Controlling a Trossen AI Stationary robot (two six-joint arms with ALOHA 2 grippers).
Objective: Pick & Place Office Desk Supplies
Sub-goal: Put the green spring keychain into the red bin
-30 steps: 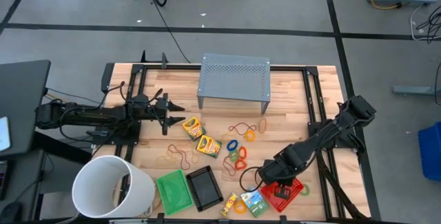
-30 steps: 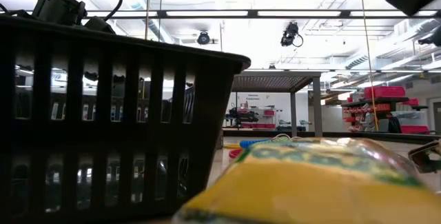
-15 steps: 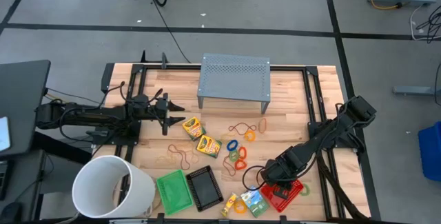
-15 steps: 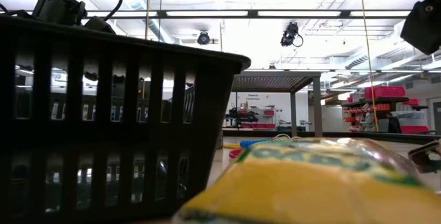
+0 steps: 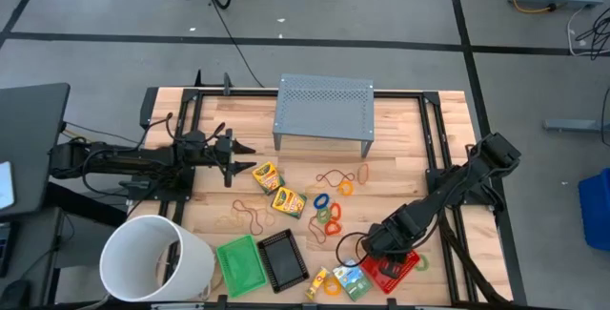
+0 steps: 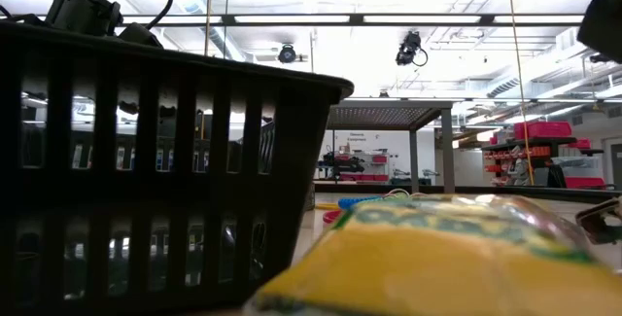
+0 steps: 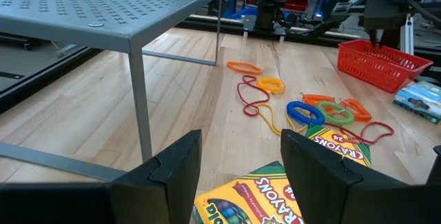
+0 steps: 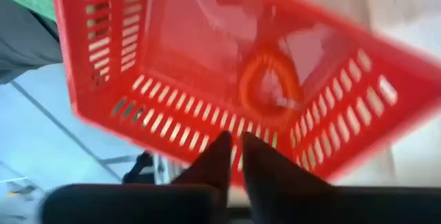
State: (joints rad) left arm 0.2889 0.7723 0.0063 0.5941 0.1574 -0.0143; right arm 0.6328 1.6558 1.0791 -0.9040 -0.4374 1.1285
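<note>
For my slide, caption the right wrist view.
Right pincer, shut and empty, above the red mesh tray holding an orange ring.

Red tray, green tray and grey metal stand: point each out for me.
Red tray (image 5: 404, 270), high view, mesh floor.
Green tray (image 5: 240, 263), high view, floor centre.
Grey metal stand (image 5: 324, 106), high view, perforated top.

Grey floor (image 5: 381, 5) crossed by dark tape lines; bright ceiling lights (image 6: 292, 18) overhead.

Right gripper (image 5: 375, 250) shifted off red tray (image 5: 398, 266).
</note>
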